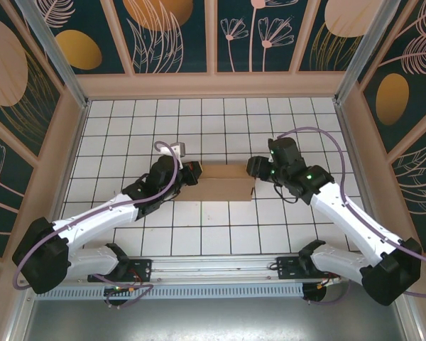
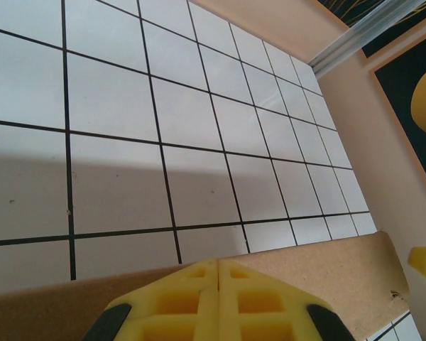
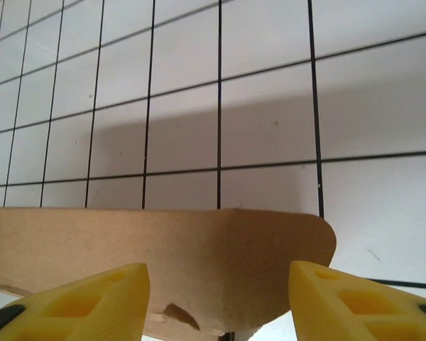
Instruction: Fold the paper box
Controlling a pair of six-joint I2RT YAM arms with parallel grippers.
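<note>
Since the white tiled tabletop [image 1: 220, 234] takes up most of the overhead frame, it is noted first: black grid lines, dark, pale-framed walls on three sides. At the centre of that frame, between the two arms, lies the paper box [image 1: 226, 183]. It is plain brown corrugated card and shows as a low rectangular strip several tiles wide. Its left end meets the left tool [image 1: 193, 172] and its right end the right tool [image 1: 255, 170].

Left tool: in its wrist view the yellow fingers [image 2: 192, 298] are pressed fully together at bottom centre, and the card edge runs behind them across the lower frame. No card is seen between them. Whether they bear on the board below cannot be told.

Right tool: its fingers stand well apart at the bottom corners of its wrist view, with a rounded flap end lying in the gap. No grip on the card is evident, and nothing is held.

Handling assessment: the board looks light and stiff across its panels, likely to yield only at the creases. It would probably slide on the smooth tiles if pushed from one end alone. Tabs may crush under a hard pinch. The best hold, in my judgement, is a flap's free edge near a crease, with the other tool pinning the base panel.
</note>
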